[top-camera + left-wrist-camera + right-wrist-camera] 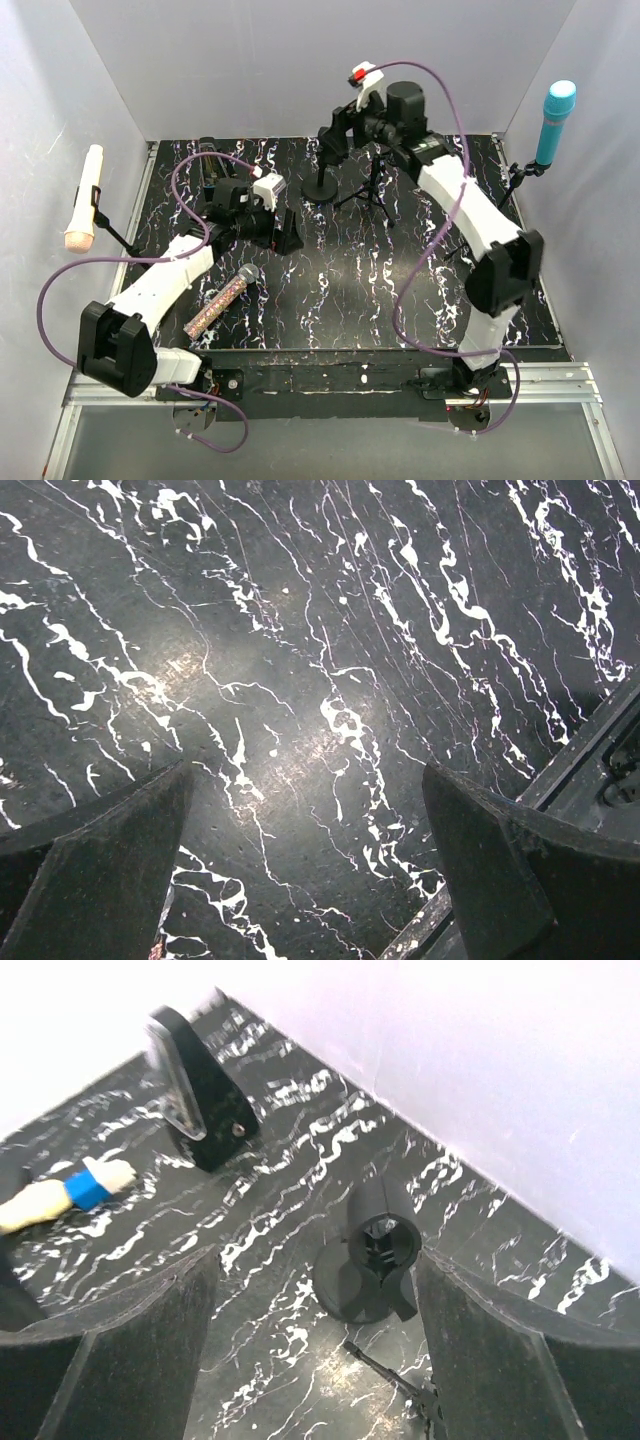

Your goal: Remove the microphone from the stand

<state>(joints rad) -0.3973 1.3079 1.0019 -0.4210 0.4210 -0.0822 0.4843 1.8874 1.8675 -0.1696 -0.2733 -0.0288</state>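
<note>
Microphone [225, 300] flat on table [350, 290], near left gripper [310, 860] but not touching it; jaws spread. Right gripper [315, 1270], likewise spread, hovers over stand [383, 1250].

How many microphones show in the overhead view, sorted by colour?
cream microphone, on the left stand: 1
teal microphone, on the right stand: 1
pink glitter microphone, lying on the table: 1
Total: 3
</note>
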